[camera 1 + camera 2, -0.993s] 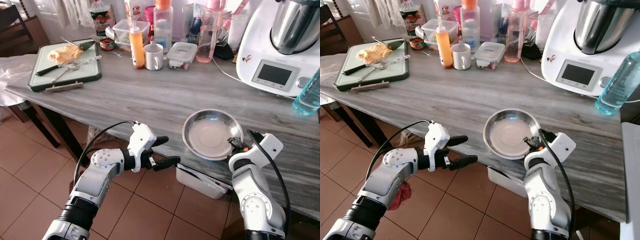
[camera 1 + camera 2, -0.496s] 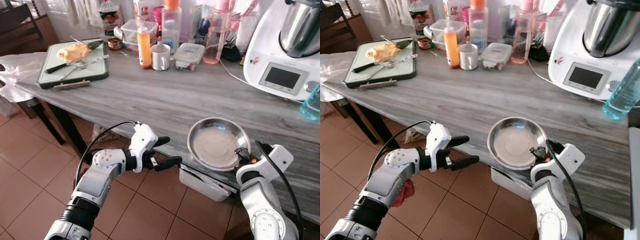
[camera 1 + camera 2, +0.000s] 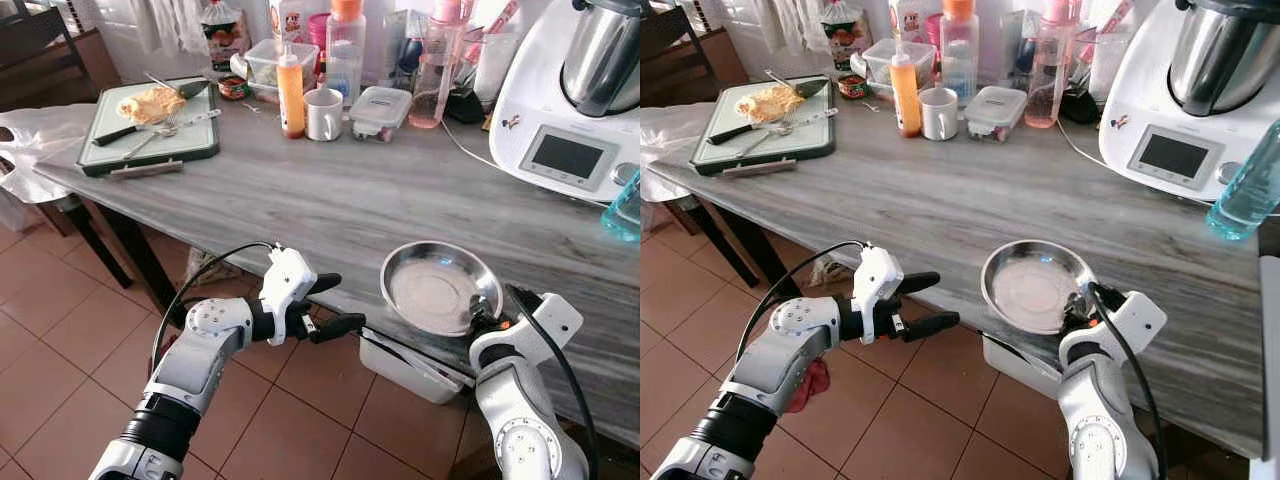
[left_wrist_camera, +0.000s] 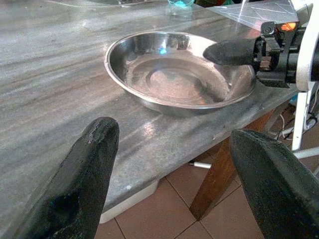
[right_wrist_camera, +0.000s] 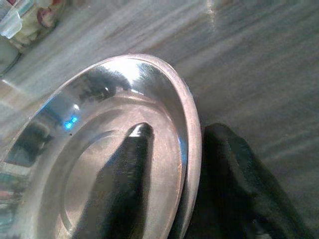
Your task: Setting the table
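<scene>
right wrist view: shiny steel plate [image 5: 99,164], rim between right gripper [image 5: 194,164] fingers

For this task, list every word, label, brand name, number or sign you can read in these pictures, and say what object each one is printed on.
None can be read.
Food packet at the back: printed, too blurred.
Orange-capped bottle: label too small.
White kitchen machine: screen blank, small red mark unreadable.
Steel plate pinched at its rim by the right gripper: no markings.
</scene>
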Tool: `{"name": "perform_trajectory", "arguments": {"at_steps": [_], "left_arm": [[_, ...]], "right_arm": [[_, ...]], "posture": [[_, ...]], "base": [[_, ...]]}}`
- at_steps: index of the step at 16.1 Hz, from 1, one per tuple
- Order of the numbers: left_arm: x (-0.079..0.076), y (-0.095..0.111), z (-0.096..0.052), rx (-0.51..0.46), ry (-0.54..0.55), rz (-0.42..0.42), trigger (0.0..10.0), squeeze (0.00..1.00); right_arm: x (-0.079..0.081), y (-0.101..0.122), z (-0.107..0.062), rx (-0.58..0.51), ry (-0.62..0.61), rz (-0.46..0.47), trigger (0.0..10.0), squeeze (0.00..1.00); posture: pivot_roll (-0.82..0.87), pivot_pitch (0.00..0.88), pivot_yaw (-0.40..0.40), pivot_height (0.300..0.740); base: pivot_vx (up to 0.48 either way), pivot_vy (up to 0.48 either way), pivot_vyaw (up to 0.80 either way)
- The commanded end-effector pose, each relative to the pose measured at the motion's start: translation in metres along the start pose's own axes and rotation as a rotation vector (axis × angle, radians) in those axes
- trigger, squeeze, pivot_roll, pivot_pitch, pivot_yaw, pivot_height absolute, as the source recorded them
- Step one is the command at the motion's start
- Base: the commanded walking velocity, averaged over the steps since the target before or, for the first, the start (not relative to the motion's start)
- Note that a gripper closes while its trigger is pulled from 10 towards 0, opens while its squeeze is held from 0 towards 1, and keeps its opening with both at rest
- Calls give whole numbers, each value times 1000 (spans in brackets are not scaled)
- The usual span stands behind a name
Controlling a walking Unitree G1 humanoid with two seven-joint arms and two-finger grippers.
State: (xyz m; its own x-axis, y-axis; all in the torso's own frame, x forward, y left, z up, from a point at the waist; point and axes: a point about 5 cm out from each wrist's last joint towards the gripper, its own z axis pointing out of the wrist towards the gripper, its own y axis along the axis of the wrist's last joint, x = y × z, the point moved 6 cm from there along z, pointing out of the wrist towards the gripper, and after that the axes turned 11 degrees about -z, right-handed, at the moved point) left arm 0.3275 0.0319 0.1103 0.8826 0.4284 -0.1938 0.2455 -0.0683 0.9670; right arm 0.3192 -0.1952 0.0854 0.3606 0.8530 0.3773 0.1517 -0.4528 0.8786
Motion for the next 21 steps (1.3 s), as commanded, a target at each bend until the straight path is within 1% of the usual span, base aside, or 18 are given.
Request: {"name": "perform_trajectory", "arguments": {"at_steps": [1,3,5,7,8,9,11,12,14,16,17,18,21], "left_arm": [[-3,-1,0,15,-8,15,10000,0],[-2,-2,0,14,-5,15,10000,0],[-2,-1,0,13,-4,14,10000,0],[-1,-1,-1,14,0,13,10000,0],[-1,-1,-1,14,1,13,10000,0],[-2,-2,-1,16,0,11,10000,0],[-3,-3,-2,17,-1,7,10000,0],[-4,-4,-1,17,-4,4,10000,0],[-5,-3,1,15,-8,3,10000,0],[-6,-3,2,13,-11,3,10000,0],[-6,-2,2,12,-12,2,10000,0],[-7,-2,2,12,-15,0,10000,0],[-8,-2,1,14,-21,0,10000,0]], "right_arm": [[24,-4,-1,3,45,89,10000,1000],[31,-1,1,-14,75,77,10000,1000],[32,-3,3,-4,76,80,10000,1000],[36,-3,2,-8,88,79,10000,1000],[36,-2,1,-11,93,70,10000,1000],[35,-1,-2,-21,98,39,10000,1000],[31,1,-6,-33,88,25,10000,1000],[29,5,-8,-55,92,0,10000,1000],[30,13,-10,-97,107,-17,10000,1000],[36,24,-15,-163,136,-90,10000,1000],[47,32,-19,-212,182,-202,10000,1000],[53,39,-24,-256,201,-256,10000,1000],[56,48,-27,-304,207,-286,10000,1000]], "posture": [[60,46,46,740],[60,47,46,740],[61,48,45,740],[66,51,44,740],[66,51,44,740],[67,52,43,740],[68,53,42,740],[64,52,43,740],[64,52,43,740],[57,50,45,740],[53,49,49,740],[53,49,49,740],[47,48,51,740]], "base": [[0,0,0],[0,0,0],[0,0,0],[0,0,0],[0,0,0],[0,0,0],[0,0,0],[0,0,0],[0,0,0],[0,0,0],[0,0,0],[0,0,0],[0,0,0]]}}
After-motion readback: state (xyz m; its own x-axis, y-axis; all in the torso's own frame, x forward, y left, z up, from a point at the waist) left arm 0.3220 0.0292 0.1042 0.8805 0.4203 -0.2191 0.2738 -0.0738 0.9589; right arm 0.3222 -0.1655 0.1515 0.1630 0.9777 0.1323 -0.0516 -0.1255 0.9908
